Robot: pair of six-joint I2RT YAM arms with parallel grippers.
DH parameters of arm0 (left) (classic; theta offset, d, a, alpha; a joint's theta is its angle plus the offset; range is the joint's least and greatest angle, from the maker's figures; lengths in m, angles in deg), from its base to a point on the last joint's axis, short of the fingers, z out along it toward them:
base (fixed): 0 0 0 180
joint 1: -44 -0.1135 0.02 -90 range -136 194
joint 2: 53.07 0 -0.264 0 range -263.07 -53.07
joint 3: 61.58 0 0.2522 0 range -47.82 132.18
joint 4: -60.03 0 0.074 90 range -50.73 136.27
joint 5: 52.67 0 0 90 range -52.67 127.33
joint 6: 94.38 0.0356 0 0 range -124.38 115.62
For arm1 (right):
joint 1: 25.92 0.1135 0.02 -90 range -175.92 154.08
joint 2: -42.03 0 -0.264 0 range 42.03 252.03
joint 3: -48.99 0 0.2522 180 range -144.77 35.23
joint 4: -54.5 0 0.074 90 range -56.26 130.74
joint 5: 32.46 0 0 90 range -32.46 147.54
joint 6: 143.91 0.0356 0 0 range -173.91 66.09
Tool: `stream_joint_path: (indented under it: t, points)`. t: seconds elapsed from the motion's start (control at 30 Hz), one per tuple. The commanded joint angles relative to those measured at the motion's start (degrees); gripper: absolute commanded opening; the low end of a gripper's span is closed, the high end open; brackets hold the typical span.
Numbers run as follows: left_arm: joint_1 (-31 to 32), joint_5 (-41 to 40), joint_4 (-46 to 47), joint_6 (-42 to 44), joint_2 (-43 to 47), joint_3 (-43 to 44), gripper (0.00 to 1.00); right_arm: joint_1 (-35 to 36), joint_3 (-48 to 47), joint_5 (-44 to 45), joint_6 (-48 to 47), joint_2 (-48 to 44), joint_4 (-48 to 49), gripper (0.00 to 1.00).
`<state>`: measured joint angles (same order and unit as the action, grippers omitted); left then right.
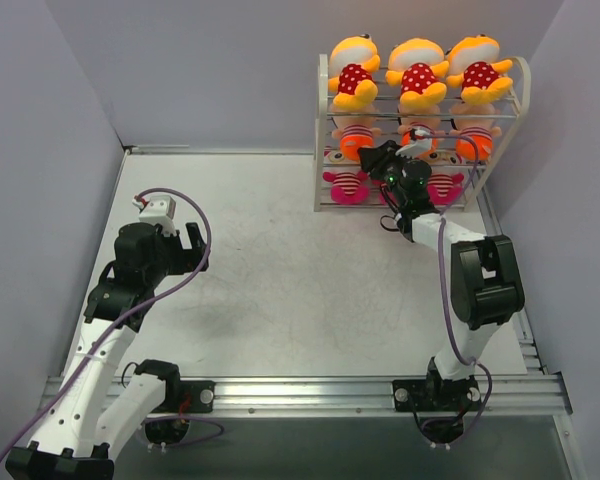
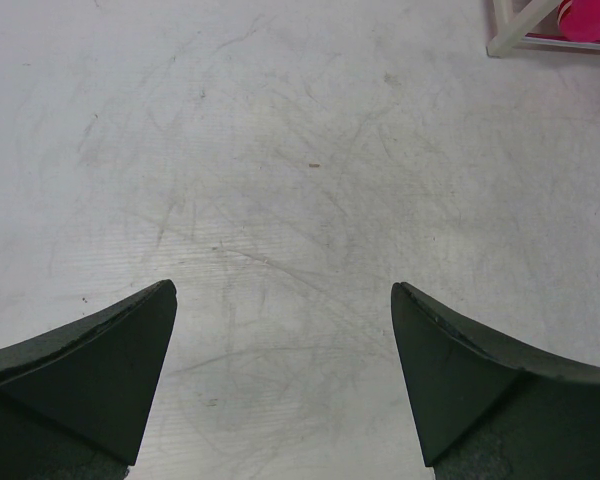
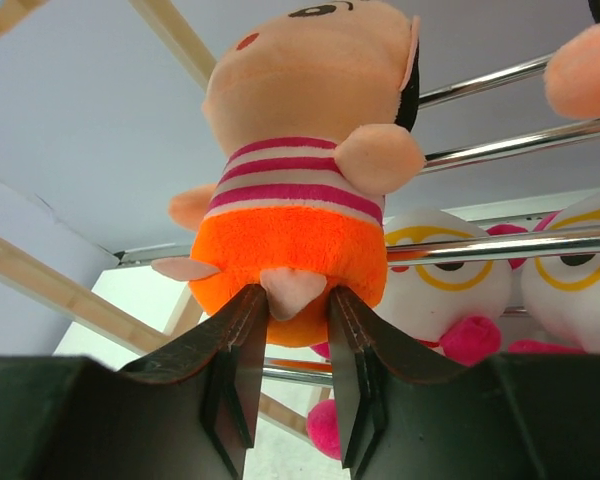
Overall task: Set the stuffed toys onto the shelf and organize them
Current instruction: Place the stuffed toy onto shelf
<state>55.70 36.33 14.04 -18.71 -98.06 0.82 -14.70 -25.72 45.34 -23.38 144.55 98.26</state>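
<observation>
Fingers on the right arm (image 3: 295, 300) are the ones that matter. They sit under the orange-bottomed doll (image 3: 300, 170) at the left end of the shelf's (image 1: 323, 120) middle tier.

Right wrist view: the doll fills the upper centre of the frame, dead ahead of the tips. Its long axis runs bottom-to-head up the frame, roughly in line with where the fingers point, with the head tipped slightly to the upper right. Chrome rods (image 3: 480, 150) run out from behind it to the right edge.

The fingers stand a narrow gap apart, one on either side of the small peach nub (image 3: 293, 285) on the doll's underside. Both tips touch the orange plush. I can't tell whether they're pinching the nub or just bracketing it.

Top view: the right arm reaches into the upper right of the frame. The left fingers (image 2: 282, 290) are spread wide with nothing between them and only the surface (image 2: 280, 150) below. They sit at middle left, well apart from the shelf, so the right arm is clearly nearer.

Shelf state:
- **Top tier:** three yellow dolls with red dotted bodies (image 1: 416, 75).
- **Middle tier:** three orange-bottomed dolls.
- **Bottom tier:** pink-striped dolls (image 1: 346, 184), but the arm hides the middle of that row.

My read is that this is a late placement. The next move depends on backing out along the doll's own axis, which is down the wrist frame. The risk is the nub snagging a finger and dragging the doll off the rods, so I'd widen the gap first.
</observation>
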Motion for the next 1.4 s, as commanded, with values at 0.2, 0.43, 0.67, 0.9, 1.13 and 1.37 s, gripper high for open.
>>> stream_joint_path:
  t: [0.2,0.43,0.67,0.9,1.13,1.37]
  points:
    - [0.25,0.20,1.47,0.88,0.17,0.14,0.97,0.02,-1.37,1.48,0.15,-3.64,0.23,0.27]
    - [0.25,0.29,1.47,0.79,0.08,0.14,0.97,0.82,-0.40,6.05,1.29,-4.87,-1.00,0.24]
    - [0.25,0.29,1.47,0.79,0.08,0.05,0.97,2.13,-0.31,8.16,1.47,-4.87,-1.44,0.25]
    - [0.25,0.29,1.47,0.88,0.08,0.14,0.97,3.19,-0.14,10.01,2.09,-5.05,-1.97,0.25]
    - [0.25,0.29,1.47,0.79,0.26,0.05,0.97,3.89,-0.31,10.89,2.52,-5.22,-2.50,0.27]
    - [0.25,0.29,1.47,0.79,0.43,0.05,0.97,4.25,-0.40,11.24,2.35,-5.31,-2.76,0.30]
